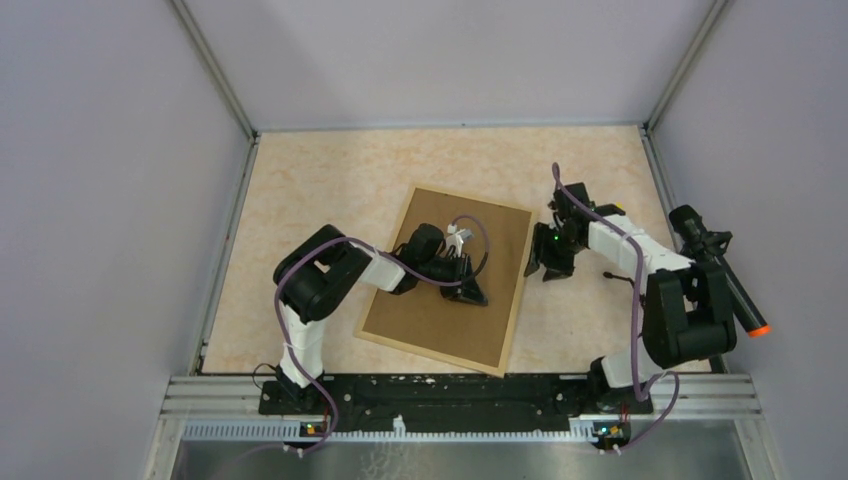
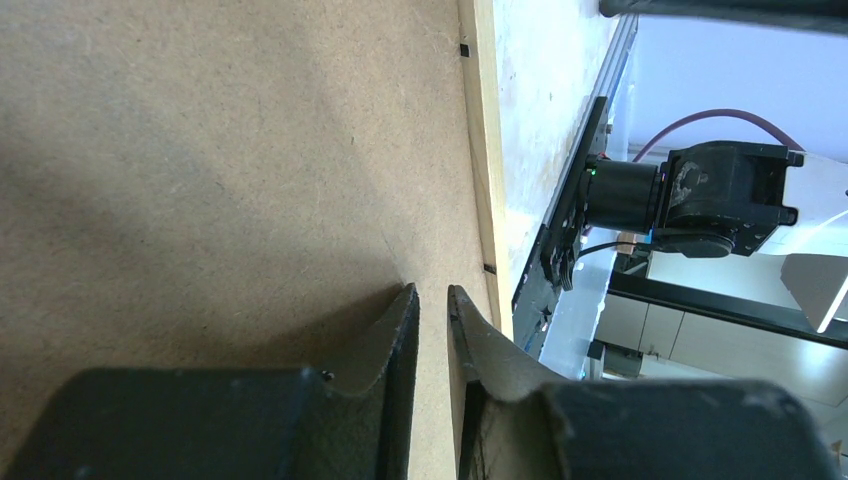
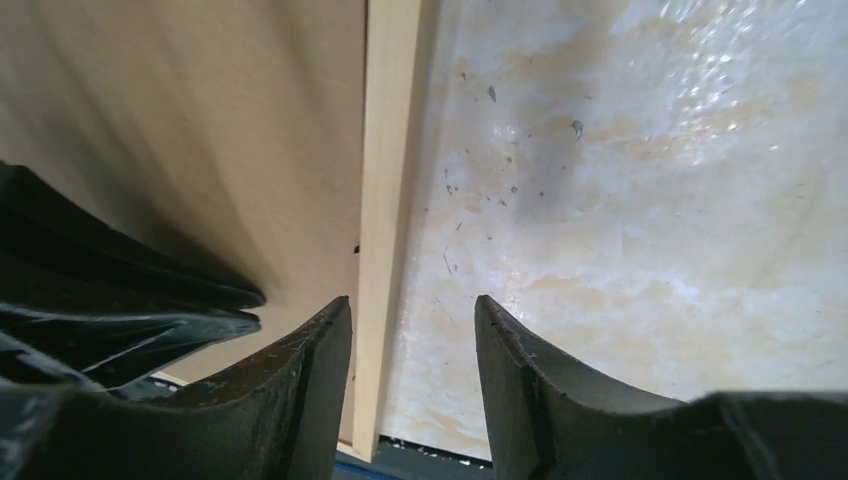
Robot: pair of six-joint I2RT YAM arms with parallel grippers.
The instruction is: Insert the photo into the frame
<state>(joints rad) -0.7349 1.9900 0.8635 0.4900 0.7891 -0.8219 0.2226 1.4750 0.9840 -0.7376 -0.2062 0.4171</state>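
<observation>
The frame [image 1: 445, 325] lies face down at the middle of the table [image 1: 320, 200], turned a little askew. Its backing board [image 2: 200, 150] is matte brown fibreboard with a fine, felt-like grain, and its narrow rim [image 3: 390, 150] is pale, smooth natural wood with small dark clips along the inner edge. What lies under the board is hidden. The tabletop is glossy and marbled in cream and light orange, flecked with dark specks and scuffs. The left gripper [image 2: 432, 295] is over the board near its right edge, its curved black fingers drawn together with only a thin slit between them and nothing in it; whether the tips press the board cannot be told. The right gripper [image 3: 412, 305] is at the frame's right edge with its jaws parted, one finger over the wooden rim and the other over bare table, gripping nothing. A glossy black shape [image 3: 100, 270] at the left of the right wrist view is cut off and hard to identify.
</observation>
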